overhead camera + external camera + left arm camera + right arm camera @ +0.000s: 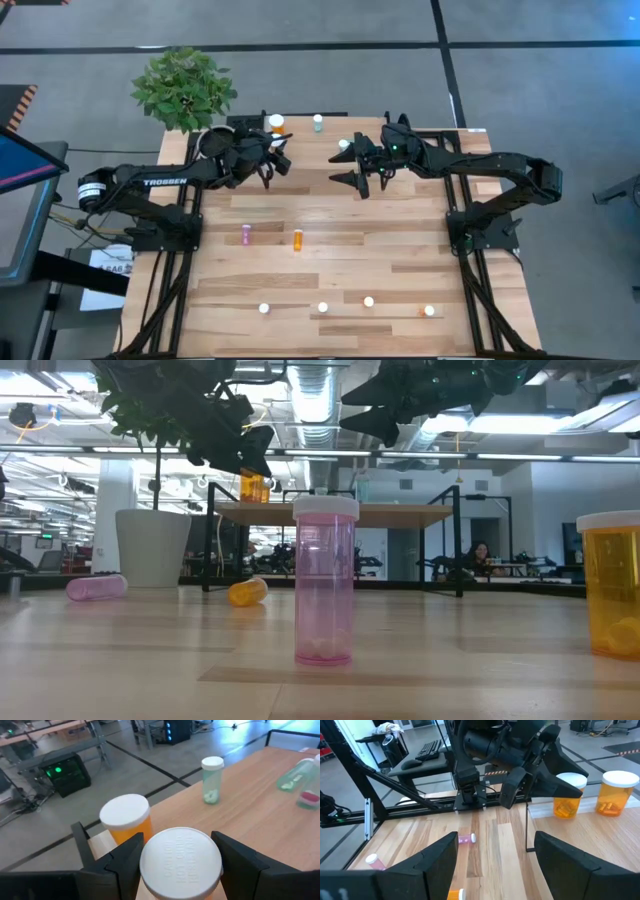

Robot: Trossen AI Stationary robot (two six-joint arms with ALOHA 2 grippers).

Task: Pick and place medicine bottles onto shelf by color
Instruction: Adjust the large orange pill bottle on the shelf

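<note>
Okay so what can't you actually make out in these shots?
- Left wrist view: the held bottle's body; its white cap and the left tool cover it.
- High view: how many bottles are on the shelf; both arms overlap it.
- Low view: the orange bottle is cut by the edge.

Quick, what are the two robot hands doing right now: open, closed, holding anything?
Left hand: closed on an orange bottle over the shelf.
Right hand: open, holding nothing.

Overhead camera faces down at an angle; low camera sits level on the tabletop (120,660); both wrist cameras close, sharing the shelf (600,827).
</note>
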